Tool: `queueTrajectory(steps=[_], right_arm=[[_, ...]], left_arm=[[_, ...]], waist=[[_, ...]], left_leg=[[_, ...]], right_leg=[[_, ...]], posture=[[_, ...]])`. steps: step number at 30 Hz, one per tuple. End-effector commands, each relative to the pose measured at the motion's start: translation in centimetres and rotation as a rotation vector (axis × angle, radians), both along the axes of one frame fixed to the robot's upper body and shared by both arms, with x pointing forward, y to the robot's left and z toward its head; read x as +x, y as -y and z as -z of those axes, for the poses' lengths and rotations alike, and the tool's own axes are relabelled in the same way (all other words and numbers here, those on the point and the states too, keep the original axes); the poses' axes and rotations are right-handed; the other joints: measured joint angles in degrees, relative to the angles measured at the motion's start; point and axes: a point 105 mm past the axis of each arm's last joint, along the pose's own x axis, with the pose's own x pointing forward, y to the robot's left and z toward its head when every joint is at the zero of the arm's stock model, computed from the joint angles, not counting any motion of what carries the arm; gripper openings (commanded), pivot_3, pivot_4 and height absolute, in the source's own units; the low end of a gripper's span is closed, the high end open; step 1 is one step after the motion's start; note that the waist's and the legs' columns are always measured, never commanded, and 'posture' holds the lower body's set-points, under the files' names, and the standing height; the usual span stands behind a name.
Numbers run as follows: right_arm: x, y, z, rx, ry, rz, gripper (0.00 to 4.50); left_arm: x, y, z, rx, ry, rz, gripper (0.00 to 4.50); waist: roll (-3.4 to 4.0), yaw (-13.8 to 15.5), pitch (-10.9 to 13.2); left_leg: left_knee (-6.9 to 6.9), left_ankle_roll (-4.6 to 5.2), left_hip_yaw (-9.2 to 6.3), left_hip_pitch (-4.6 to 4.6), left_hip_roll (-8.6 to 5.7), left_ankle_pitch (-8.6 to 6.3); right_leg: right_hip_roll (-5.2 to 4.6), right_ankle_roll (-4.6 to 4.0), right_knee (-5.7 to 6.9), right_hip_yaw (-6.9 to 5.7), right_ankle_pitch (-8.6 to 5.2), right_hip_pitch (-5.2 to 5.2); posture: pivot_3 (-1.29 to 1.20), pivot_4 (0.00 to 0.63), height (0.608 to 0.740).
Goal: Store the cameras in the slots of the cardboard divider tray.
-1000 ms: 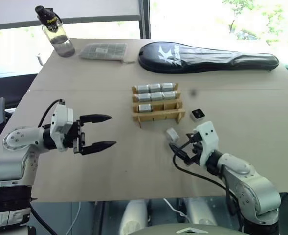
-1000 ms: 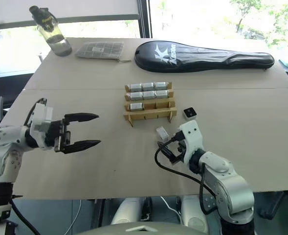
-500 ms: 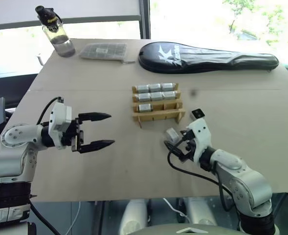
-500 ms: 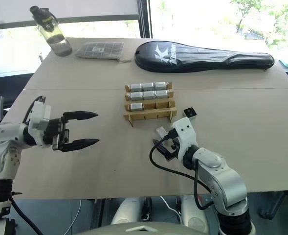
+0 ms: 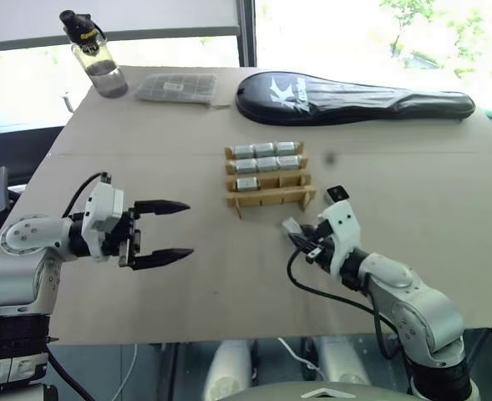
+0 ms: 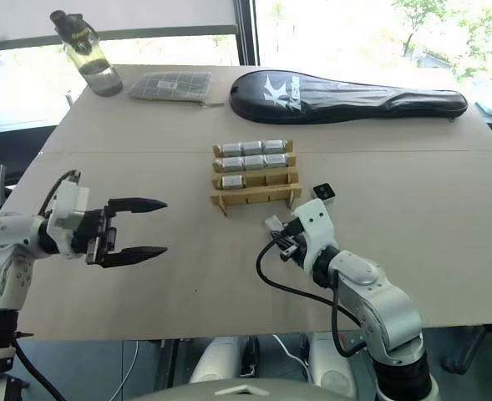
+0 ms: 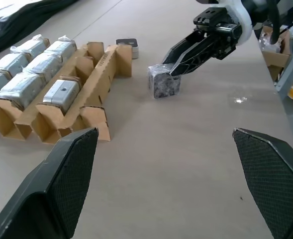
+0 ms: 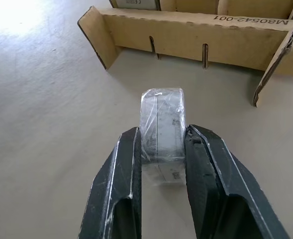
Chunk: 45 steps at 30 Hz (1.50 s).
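R gripper (image 8: 161, 149) clamped on a wrapped camera (image 8: 161, 124) lying on the table just in front of the tray (image 5: 269, 198), gripped across its narrow sides. Looks light, rigid, but the film wrap is prob slippery, so hold low & square. L gripper (image 5: 172, 228) wide apart, well left of tray, holding nothing.

Right gripper (image 8: 161, 149) fingers (image 8: 121, 164) now clamped on a camera (image 8: 161, 122).

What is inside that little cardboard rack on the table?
The cardboard divider tray holds seven wrapped silver cameras: three in the far row, three in the next, one at the left of the third row. The remaining slots look empty, though the slats hide their floors.
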Motion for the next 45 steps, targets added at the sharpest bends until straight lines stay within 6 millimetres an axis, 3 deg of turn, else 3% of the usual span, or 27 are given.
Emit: queueTrajectory(steps=[1, 4, 8, 14, 18, 28, 33, 45], right_arm=[[-0.5, -0.8, -2.5, 0.039, 0.103, -0.137, 0.67], [0.3, -0.7, -3.9, -0.001, 0.176, -0.219, 0.67], [1.5, -1.0, -7.0, -0.063, 0.317, -0.464, 0.67], [7.0, -0.8, -9.3, -0.287, 0.500, -0.646, 0.67], [8.9, -1.7, -10.1, -0.350, 0.573, -0.786, 0.67], [11.0, -3.2, -8.9, -0.500, 0.626, -0.966, 0.67], [11.9, -2.7, -7.7, -0.573, 0.592, -0.976, 0.67], [12.5, -2.5, -7.7, -0.572, 0.550, -0.950, 0.67]], left_arm=[[-0.6, -0.3, -0.3, 0.037, 0.005, 0.035, 4.50], [-0.6, -0.4, -0.5, 0.042, 0.010, 0.033, 4.50], [-0.2, -0.8, -0.7, 0.059, 0.028, 0.015, 4.50], [0.0, -0.7, -0.7, 0.053, 0.043, -0.003, 4.50], [-0.5, -1.1, -0.5, 0.057, 0.050, -0.030, 4.50], [-2.1, -1.5, -0.7, 0.054, 0.074, -0.097, 4.50], [-2.5, -1.8, -0.8, 0.057, 0.087, -0.117, 4.50], [-2.5, -2.4, -0.9, 0.062, 0.101, -0.137, 4.50]], waist=[[0.00, 0.01, 0.00], [0.00, 0.03, 0.00], [0.02, 0.05, 0.02], [0.02, -0.10, 0.05], [0.02, -0.09, 0.05], [0.06, 0.03, 0.08], [0.07, -0.12, 0.08], [0.10, -0.14, 0.08]], left_leg=[[0.00, 0.00, 0.01, 0.00, 0.00, 0.00], [0.02, 0.01, 0.01, 0.00, 0.00, 0.00], [0.04, 0.22, 0.00, 0.01, 0.00, -0.13], [0.03, 0.26, 0.03, 0.01, 0.02, -0.14], [0.00, 0.13, 0.08, -0.12, 0.03, -0.07], [0.02, 0.14, 0.28, -0.24, 0.05, -0.09], [0.03, 0.12, 0.29, -0.18, 0.05, -0.08], [0.01, 0.10, 0.38, -0.14, 0.07, -0.08]], right_leg=[[0.00, 0.00, 0.00, 0.01, 0.00, 0.00], [0.00, 0.00, 0.00, 0.01, 0.00, 0.00], [0.02, 0.00, 0.00, 0.00, 0.00, 0.00], [0.09, -0.02, 0.01, 0.02, 0.02, -0.02], [0.08, -0.02, 0.03, 0.04, 0.03, -0.13], [-0.04, -0.03, 0.13, 0.14, 0.04, -0.32], [-0.04, -0.04, 0.18, 0.15, 0.04, -0.32], [-0.06, -0.07, 0.17, 0.20, 0.06, -0.31]], posture=[[0.00, 0.150, 0.740], [0.00, 0.150, 0.740], [0.00, 0.150, 0.740], [0.00, 0.150, 0.740], [0.00, 0.150, 0.740], [0.00, 0.150, 0.740], [0.00, 0.150, 0.740], [0.00, 0.150, 0.740]])
